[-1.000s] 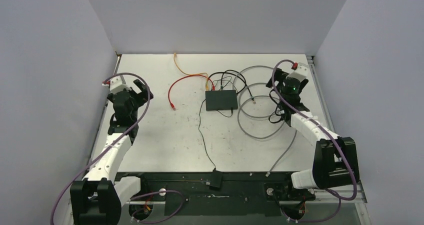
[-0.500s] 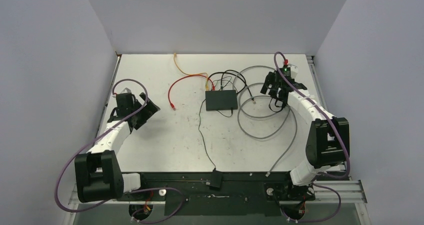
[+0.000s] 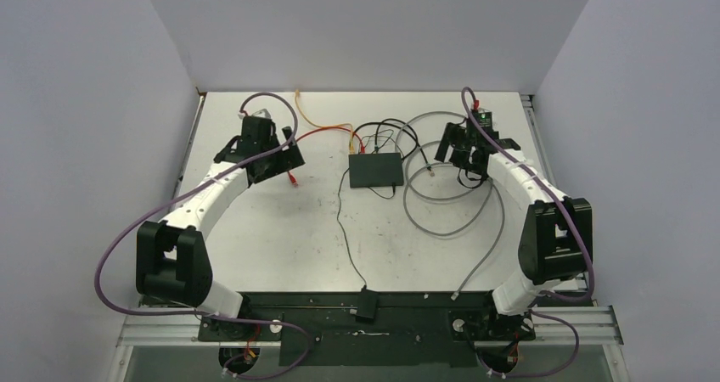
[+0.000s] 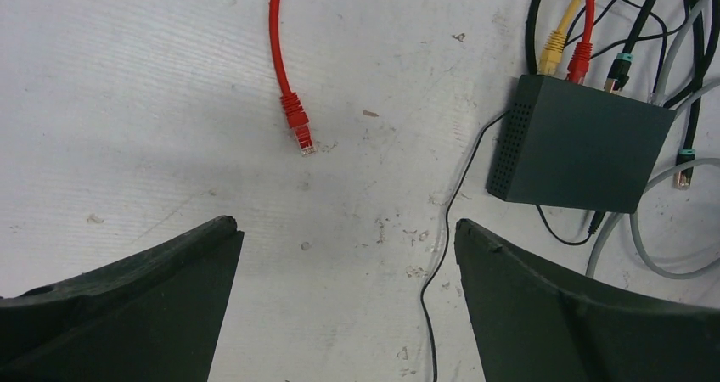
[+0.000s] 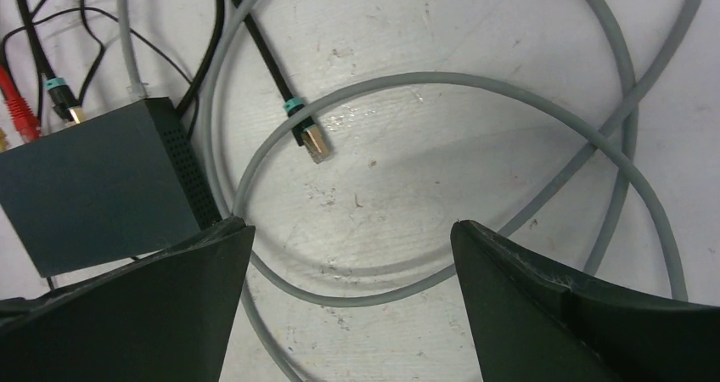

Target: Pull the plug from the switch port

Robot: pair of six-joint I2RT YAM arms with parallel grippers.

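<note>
Four plugs are being shown seated along the 12 o'clock edge of the switch (image 3: 376, 171) in the top view: a yellow plug (image 4: 553, 49), a red plug (image 4: 580, 59), a black plug (image 4: 620, 70) with a teal band and a grey cable's plug. The switch is lying flat on the table (image 3: 280, 229), a little past centre toward 12 o'clock. The left gripper (image 3: 276, 158) is being held at the switch's 9 o'clock, jaws spread wide with nothing between them. A loose red cable end (image 4: 297, 129) is lying just ahead of it. The right gripper (image 3: 459, 148) is being held at the switch's 3 o'clock, jaws likewise released and empty, above grey cable (image 5: 509, 93) loops and a loose black connector (image 5: 312, 144). Step judged: approach, nothing being gripped yet. Which plug is being targeted cannot be told. For a clean pull, the plug body rather than the cord is probably best pinched, with the latch tab pressed, and drawn straight toward 12 o'clock. The switch is likely needing to be pinned by the other gripper against dragging.
</note>
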